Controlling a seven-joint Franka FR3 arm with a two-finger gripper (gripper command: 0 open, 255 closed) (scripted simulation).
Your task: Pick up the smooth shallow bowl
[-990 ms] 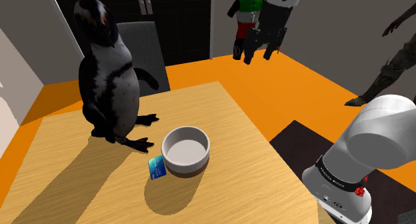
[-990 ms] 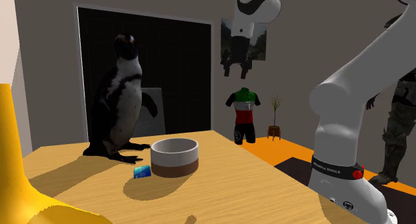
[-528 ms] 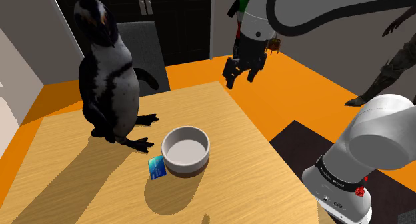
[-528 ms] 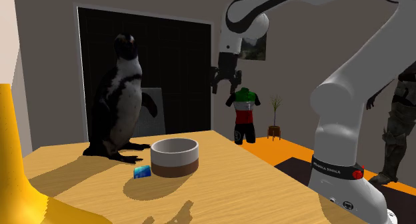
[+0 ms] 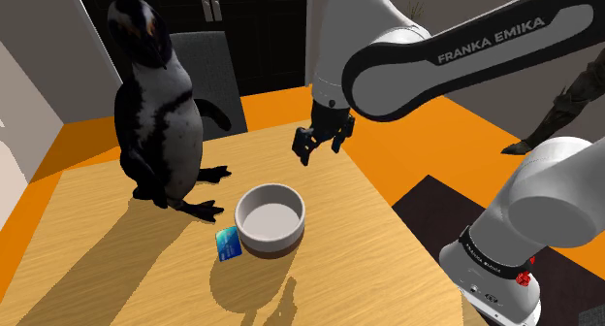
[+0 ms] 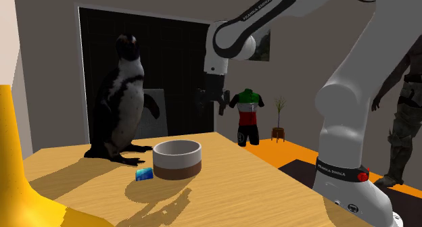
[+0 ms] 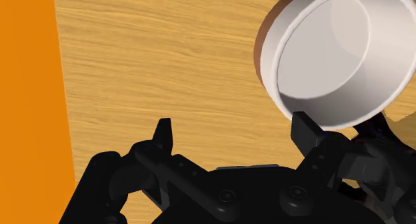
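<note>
**Open gripper hanging above the table, bowl off to one side**

The bowl (image 5: pixel 271 217) is sitting upright on the wooden table (image 5: pixel 116 266), white inside with a brownish band around its lower wall. A small blue card (image 5: pixel 229 244) is lying just beside its base, on the shoulder view's left. The penguin (image 5: pixel 157 111) is standing near it, further back on the table.

The gripper (image 5: pixel 318 151) is hovering in the air, well apart from the bowl. It is higher than the bowl and towards the shoulder view's upper right, over the table's far edge by the orange floor (image 5: pixel 427 130).

In the wrist view the fingers (image 7: pixel 164 132) are standing apart with bare wood showing between them. The bowl (image 7: pixel 333 56) is lying outside that gap, just past one fingertip, and nothing is being gripped.

In the second exterior view the gripper (image 6: pixel 212 105) is hanging above and slightly right of the bowl (image 6: pixel 177 158), pointing down.
</note>
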